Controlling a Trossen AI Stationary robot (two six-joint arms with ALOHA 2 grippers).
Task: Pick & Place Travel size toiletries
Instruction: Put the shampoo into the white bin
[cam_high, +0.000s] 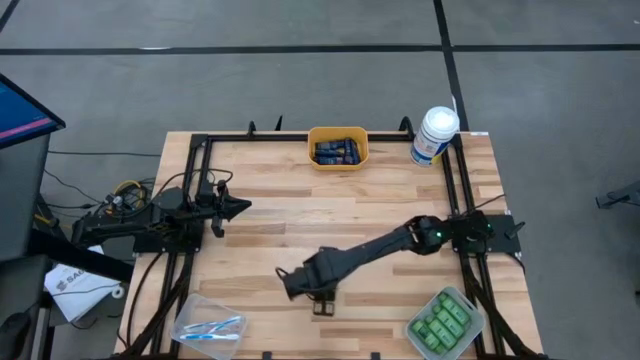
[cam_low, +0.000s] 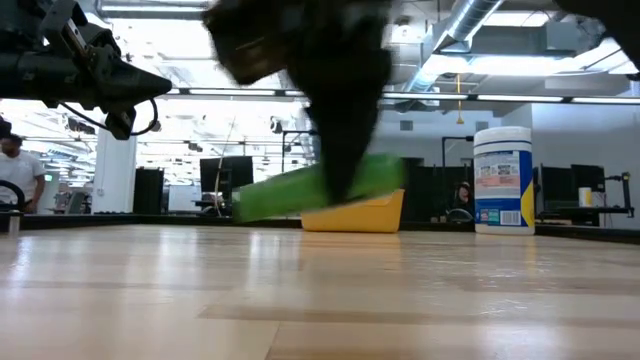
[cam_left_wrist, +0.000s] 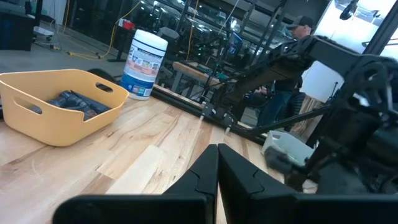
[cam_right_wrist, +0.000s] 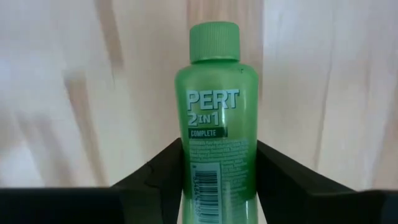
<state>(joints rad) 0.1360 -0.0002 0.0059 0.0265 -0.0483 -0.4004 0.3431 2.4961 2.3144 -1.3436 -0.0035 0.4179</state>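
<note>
My right gripper (cam_high: 292, 283) hangs over the table's near middle, shut on a small bright green bottle (cam_right_wrist: 216, 118) with a green cap and white "PERT 2 IN 1" print. In the low view the bottle (cam_low: 285, 196) is off the wood under the dark fingers. My left gripper (cam_high: 238, 207) waits, shut, above the table's left side. Navy tubes (cam_high: 337, 151) lie in a yellow bin (cam_high: 338, 164) at the far edge. More green bottles (cam_high: 441, 323) fill a grey tray at the near right. Toothbrushes (cam_high: 210, 328) lie in a clear tray at the near left. My right gripper pinches the bottle's lower body (cam_right_wrist: 214, 180) between its two fingers (cam_right_wrist: 155, 177), one on each side, coming from above. The capped end (cam_right_wrist: 214, 42) sticks out past the fingertips. The bottle lies nearly level, slightly tilted, lifted clear of the table.
A large white canister with a blue label (cam_high: 433, 135) stands at the far right corner, next to the yellow bin. Black frame rails (cam_high: 196, 190) run along both sides of the table. Bare wood (cam_high: 320, 215) lies between the two arms. People stand in the room behind.
</note>
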